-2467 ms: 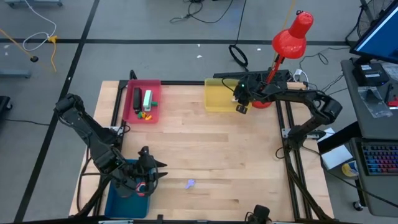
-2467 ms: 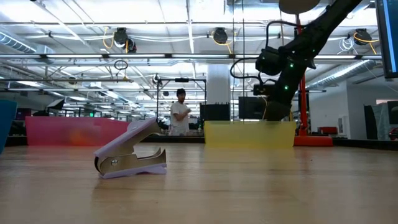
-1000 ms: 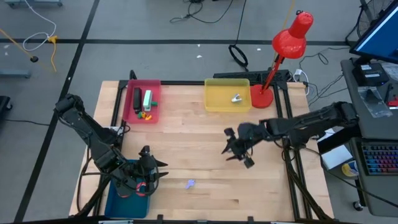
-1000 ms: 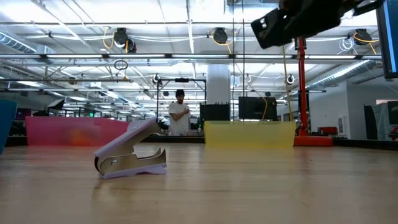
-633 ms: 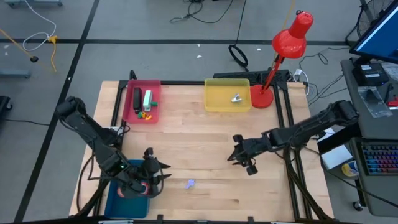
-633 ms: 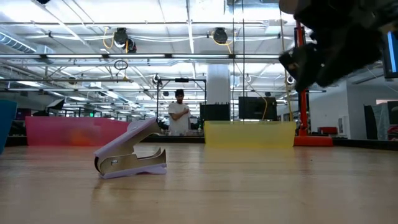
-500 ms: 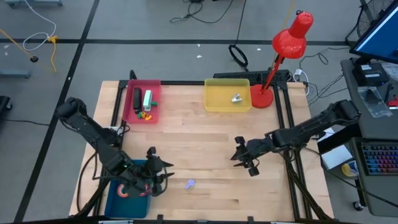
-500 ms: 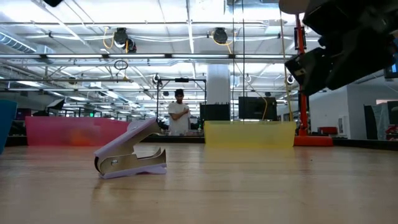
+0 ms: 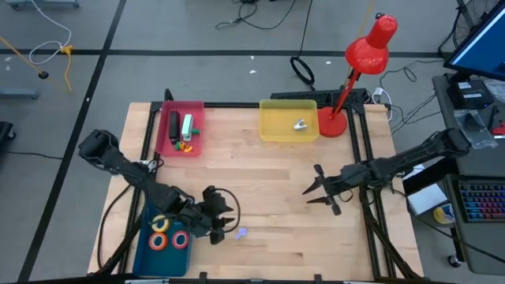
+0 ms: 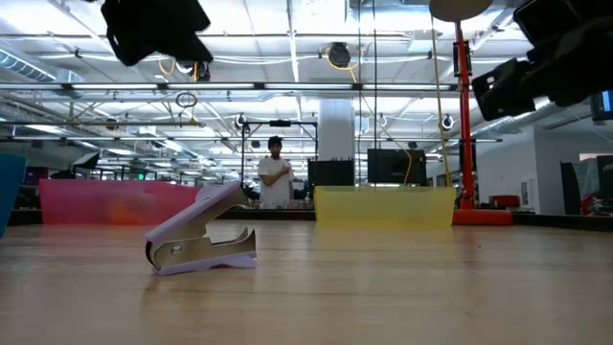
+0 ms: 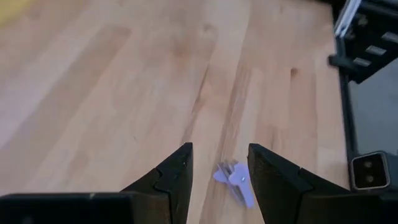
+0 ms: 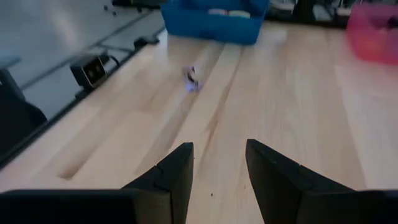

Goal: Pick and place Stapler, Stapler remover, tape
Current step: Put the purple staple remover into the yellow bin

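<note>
We saw the worktop (image 9: 260,181) carrying a blue tray (image 9: 146,251) with tape rolls (image 9: 170,235), and the lilac staple remover (image 9: 241,233) lying just beside the left gripper (image 9: 223,223) — its jaws parted, empty. The right gripper (image 9: 317,189) hung mid-worktop — jaws parted, holding nothing.

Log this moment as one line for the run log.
left gripper: open, empty, above staple remover | right gripper: open, empty, mid-table | tape rolls: in blue tray | yellow tray: one remover inside
</note>
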Motion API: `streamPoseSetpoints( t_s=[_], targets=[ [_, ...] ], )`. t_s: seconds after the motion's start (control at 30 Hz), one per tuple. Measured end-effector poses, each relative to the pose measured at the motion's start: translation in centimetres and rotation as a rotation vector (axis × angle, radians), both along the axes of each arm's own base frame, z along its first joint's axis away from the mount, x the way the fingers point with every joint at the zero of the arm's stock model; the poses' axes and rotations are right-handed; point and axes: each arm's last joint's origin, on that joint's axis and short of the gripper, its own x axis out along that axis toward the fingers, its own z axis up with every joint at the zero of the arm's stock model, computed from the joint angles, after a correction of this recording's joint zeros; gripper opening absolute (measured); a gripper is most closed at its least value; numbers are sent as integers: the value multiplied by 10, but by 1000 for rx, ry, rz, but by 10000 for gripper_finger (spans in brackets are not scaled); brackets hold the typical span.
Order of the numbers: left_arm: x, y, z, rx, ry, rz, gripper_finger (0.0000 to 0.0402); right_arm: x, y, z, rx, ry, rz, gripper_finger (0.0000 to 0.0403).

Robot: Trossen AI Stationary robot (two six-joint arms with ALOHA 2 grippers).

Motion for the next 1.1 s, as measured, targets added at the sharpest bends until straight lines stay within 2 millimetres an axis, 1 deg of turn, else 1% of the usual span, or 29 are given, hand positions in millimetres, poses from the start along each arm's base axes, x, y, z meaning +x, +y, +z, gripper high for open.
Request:
streamPoseSetpoints(
  t_s=[0.17, 0.4, 0.53, 0.7, 0.97, 1.1],
  targets=[
    [10, 2, -16, -71, 73, 15, 152, -16, -5, 6, 27, -100, 1, 139],
    [21, 2, -41, -145, 187, -15, 152, -27, -8, 18, 53, -193, 1, 139],
    [24, 0, -49, -154, 206, -22, 152, -28, -8, 19, 58, -201, 1, 139],
    [26, -1, -54, -185, 217, 12, 152, -28, -8, 18, 58, -190, 0, 139],
    [35, -3, -67, -235, 221, 11, 152, -28, -8, 17, 54, -176, 0, 139],
    [35, -4, -71, -240, 234, 10, 152, -28, -9, 16, 50, -163, 0, 139]
  ],
)
